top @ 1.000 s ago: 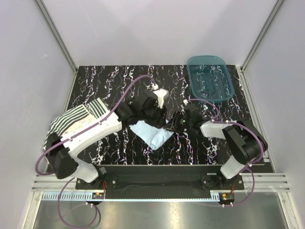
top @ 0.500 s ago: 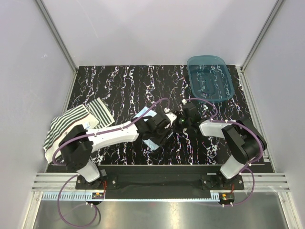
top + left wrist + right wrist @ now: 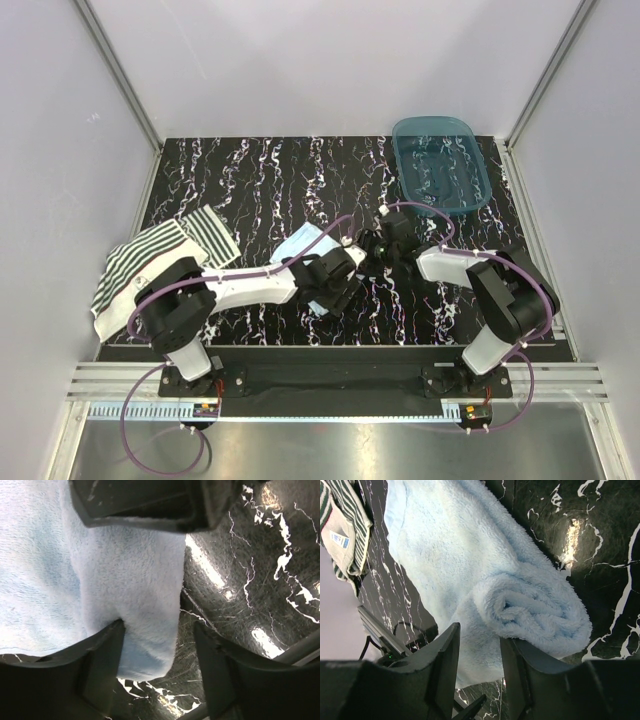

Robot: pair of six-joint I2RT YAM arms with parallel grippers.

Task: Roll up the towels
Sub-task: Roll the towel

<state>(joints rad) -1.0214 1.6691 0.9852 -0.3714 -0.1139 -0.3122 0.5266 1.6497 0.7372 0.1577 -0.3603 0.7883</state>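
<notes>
Half-rolled blue towel [image 3: 303, 243] at mid tabletop [image 3: 250, 170], largely hidden from above by both arms.
Around the rolled end, left end effector [image 3: 159, 627] parted wide, one finger touching; right end effector [image 3: 480, 635] narrow against cloth, grip impossible to judge. At left, striped towel [image 3: 140, 260] partly covered; tag [image 3: 340, 540] with blue print, unreadable.

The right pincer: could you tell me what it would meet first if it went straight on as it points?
Probably the rolled end of the light blue towel, lying just ahead of the right pincer; exact depth is unclear.
</notes>
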